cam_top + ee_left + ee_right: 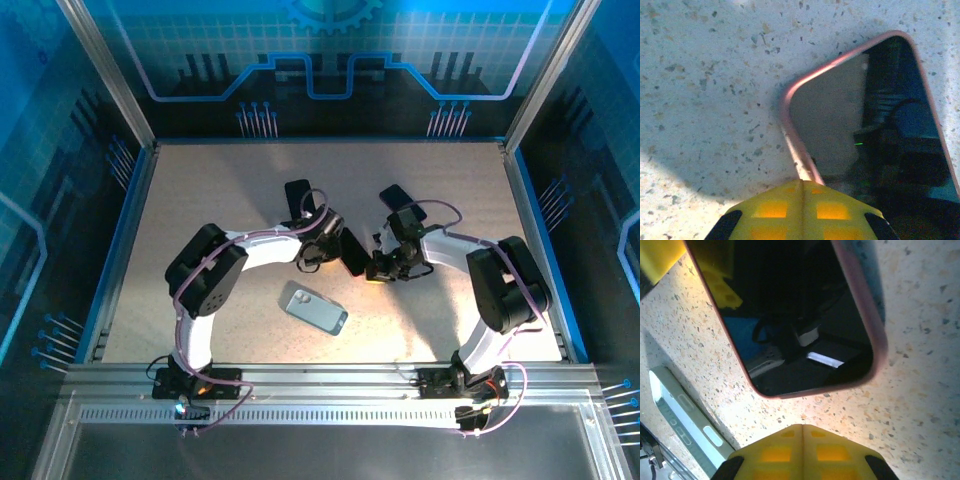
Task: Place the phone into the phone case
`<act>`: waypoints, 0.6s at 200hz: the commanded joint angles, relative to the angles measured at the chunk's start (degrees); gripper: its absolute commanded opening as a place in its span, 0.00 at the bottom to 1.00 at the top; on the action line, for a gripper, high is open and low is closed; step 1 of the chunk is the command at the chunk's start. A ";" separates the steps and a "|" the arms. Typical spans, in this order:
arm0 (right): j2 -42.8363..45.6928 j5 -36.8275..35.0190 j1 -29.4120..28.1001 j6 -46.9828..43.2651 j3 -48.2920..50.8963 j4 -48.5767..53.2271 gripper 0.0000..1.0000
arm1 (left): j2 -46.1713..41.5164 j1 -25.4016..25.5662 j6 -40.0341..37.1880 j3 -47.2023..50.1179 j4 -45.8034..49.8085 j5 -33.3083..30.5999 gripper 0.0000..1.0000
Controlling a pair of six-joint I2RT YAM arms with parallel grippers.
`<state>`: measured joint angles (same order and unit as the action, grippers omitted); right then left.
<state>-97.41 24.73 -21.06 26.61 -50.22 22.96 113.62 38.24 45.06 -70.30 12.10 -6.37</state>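
Phone [352,252], dark-screened with a pink rim, lies flat on the speckled counter [220,190] between the two arms, apart from the pale translucent phone case [316,308], which lies nearer the arm bases. In the left wrist view the left pincer [801,184] has its yellow fingers pressed together, tips meeting the phone's pink edge beside a corner. The right pincer [802,429] is likewise closed on nothing, just beside the phone's rounded end, with the case's side at the lower left of that view.
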 commanded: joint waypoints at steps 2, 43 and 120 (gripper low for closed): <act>-0.30 1.37 -0.68 0.92 0.64 -2.02 0.00 | 3.32 -0.57 -0.12 -3.55 -0.53 0.84 0.00; -3.67 -0.26 -0.74 0.74 -2.51 -3.73 0.00 | 4.95 -1.60 0.53 -5.82 -1.27 -0.64 0.00; -9.83 -1.17 -0.21 2.15 -10.96 -6.25 0.00 | -4.08 -4.07 1.68 0.56 -3.44 -3.11 0.00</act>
<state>-105.38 24.67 -21.10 27.90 -57.56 21.74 115.39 34.92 45.87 -72.55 8.97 -7.29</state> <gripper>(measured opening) 0.064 0.051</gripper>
